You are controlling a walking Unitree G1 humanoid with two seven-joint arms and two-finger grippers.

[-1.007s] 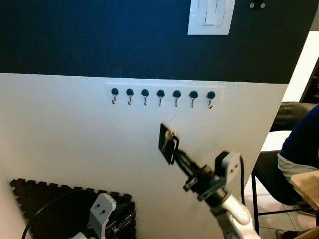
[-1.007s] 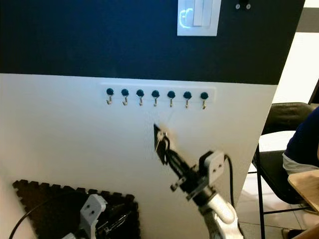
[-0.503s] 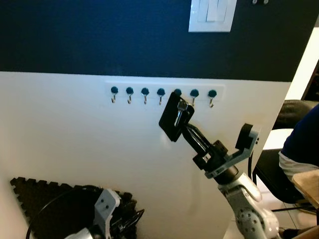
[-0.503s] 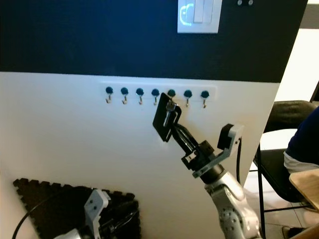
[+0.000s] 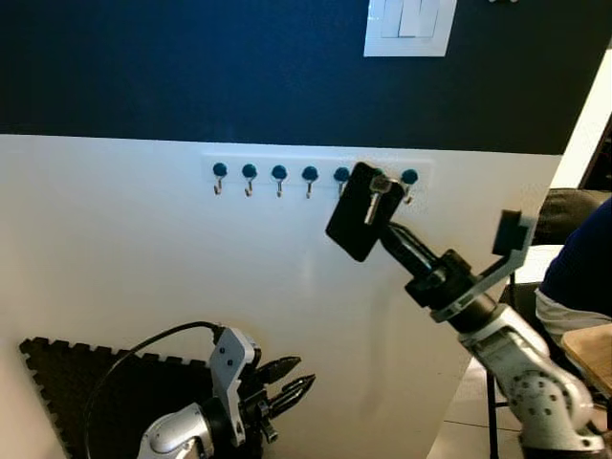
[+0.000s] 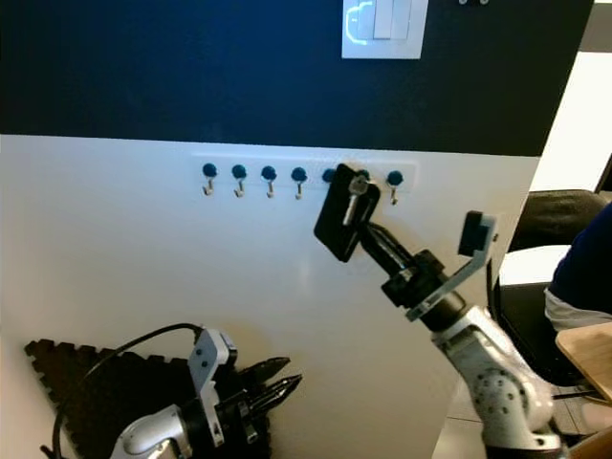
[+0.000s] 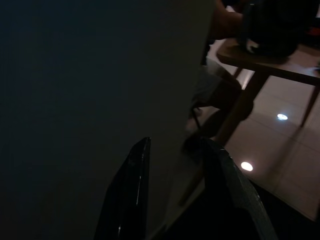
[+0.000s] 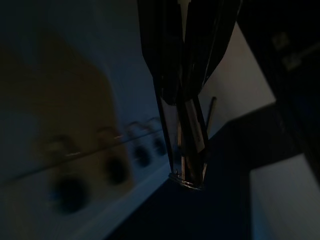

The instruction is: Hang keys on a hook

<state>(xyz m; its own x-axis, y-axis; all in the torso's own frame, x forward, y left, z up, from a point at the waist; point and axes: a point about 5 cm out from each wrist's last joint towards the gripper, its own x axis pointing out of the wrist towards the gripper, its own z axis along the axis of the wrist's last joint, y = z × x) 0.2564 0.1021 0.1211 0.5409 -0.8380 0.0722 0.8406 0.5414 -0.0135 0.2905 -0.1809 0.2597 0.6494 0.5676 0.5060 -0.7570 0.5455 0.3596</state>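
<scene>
Keys, with their flat black fob, are pinched between the long fingers of my right gripper and raised to the hook rail on the white wall. I take that rail as my landmark. The fob's top and the small silver ring sit right against the rail's second-to-last hook, hiding most of it, while the last hook just beyond stays visible. I hold the bunch from below, with my arm angled up towards the rail, so that the ring leads and the fob hangs clear underneath it. In the right wrist view the ring juts past my fingertips, with blurred hook knobs close behind; whether it has caught the hook I cannot tell.

My judgement is that the ring needs to go over the hook's upturned tip and settle before I let go; released too soon, the bunch would slide down the wall.

My left gripper hangs idle well below the rail, near the dark foam mat, its fingers slightly parted and empty. A seated person's blue sleeve shows far out past the rail's last hook.
</scene>
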